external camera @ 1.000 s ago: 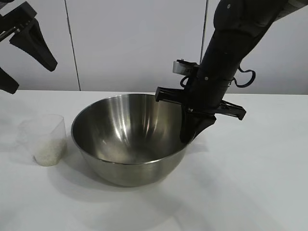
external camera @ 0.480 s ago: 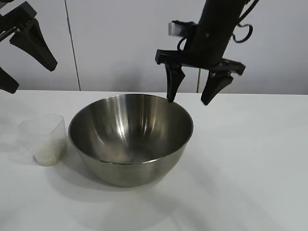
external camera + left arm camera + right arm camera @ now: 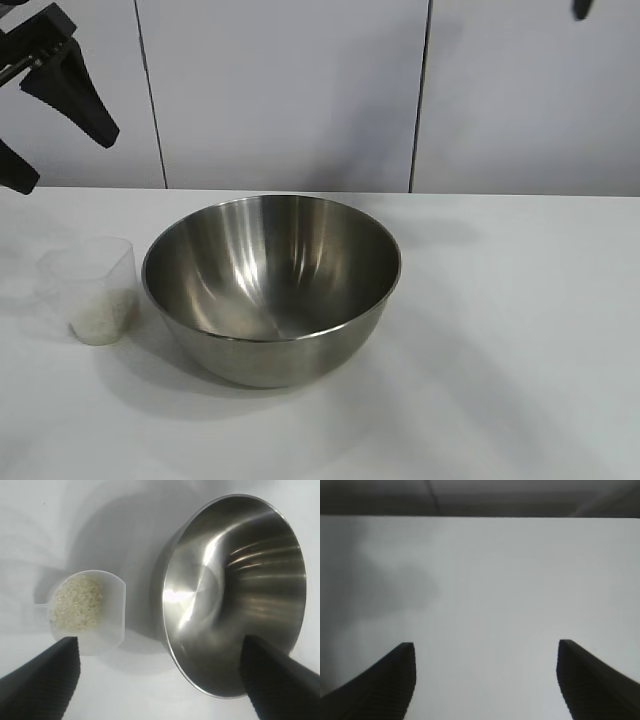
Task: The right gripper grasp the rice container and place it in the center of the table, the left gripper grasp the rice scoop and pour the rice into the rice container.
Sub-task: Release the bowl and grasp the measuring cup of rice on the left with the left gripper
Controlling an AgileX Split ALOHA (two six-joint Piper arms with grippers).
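The rice container [image 3: 271, 287] sits mid-worktop [image 3: 520, 340], empty. Just beside it stands the rice scoop [image 3: 92, 290], holding rice [image 3: 76, 603]. The left tool [image 3: 40, 95] hangs above the scoop, fingers spread. The right tool [image 3: 485, 680], spread and empty, is over bare worktop.

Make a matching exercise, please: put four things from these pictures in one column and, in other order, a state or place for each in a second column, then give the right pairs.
Things:
1. rice container
2. rice scoop
3. left gripper
4. right gripper

States or places:
A. holds white rice
B. jaws open above only bare table
C. empty, shiny steel, mid-table
D. jaws open above the scoop and bowl, gripping nothing

Pairs: 1-C, 2-A, 3-D, 4-B
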